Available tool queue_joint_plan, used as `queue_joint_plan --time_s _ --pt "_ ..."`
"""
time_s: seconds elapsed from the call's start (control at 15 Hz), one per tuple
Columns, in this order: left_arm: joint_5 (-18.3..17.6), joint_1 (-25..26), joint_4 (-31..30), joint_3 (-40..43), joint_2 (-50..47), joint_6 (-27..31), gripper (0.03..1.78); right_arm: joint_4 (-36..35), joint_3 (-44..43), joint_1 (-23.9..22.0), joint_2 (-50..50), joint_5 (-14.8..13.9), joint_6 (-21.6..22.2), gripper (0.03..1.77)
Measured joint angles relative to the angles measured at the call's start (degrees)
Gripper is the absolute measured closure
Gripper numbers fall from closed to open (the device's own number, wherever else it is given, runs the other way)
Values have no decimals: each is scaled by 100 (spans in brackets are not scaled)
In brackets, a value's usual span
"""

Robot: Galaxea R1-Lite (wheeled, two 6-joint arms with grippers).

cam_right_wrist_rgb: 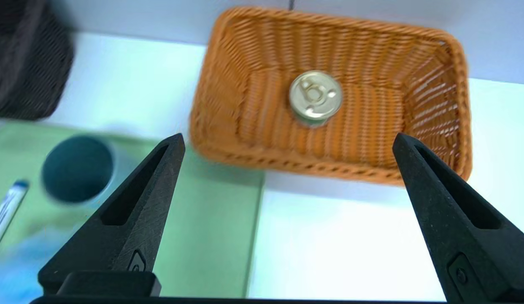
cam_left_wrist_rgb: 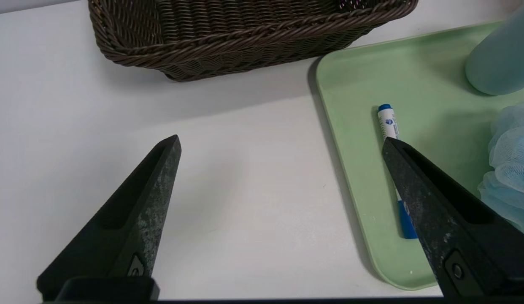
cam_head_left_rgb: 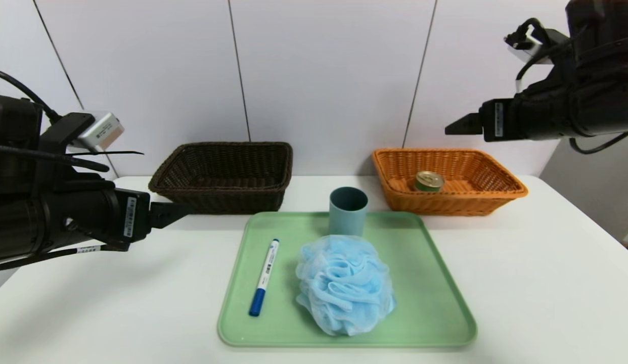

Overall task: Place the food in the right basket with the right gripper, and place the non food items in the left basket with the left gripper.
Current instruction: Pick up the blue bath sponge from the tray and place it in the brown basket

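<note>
Black arms trail dark cables, with white barcode labels and tapered black fingers (cam_left_wrist_rgb: pixel 154 211)

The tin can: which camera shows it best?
The right wrist view: it looks down on the whole lid of the tin can, pull tab included. The head view shows it smaller, from the side, with its green band. The left wrist view doesn't show it.

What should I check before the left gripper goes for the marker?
1. Left gripper open and holding nothing: ok.
2. Marker lying unobstructed on the green tray: ok.
3. Dark brown basket has room inside: ok.
4. Right gripper open, above and in front of the orange basket, away from the marker: ok.
5. Tin can inside the orange basket: ok.
6. Marker cap fully tight: cannot tell.
</note>
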Motion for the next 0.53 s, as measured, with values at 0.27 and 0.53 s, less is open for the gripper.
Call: queue_joint_plan --time_s 0.27,0.53 --pt "160 -9 239 11 -171 -24 12 -68 973 444 -792 -66 24 11" --pt "163 -16 363 38 -306 -85 12 -162 1832 786 -1330 -69 44 11"
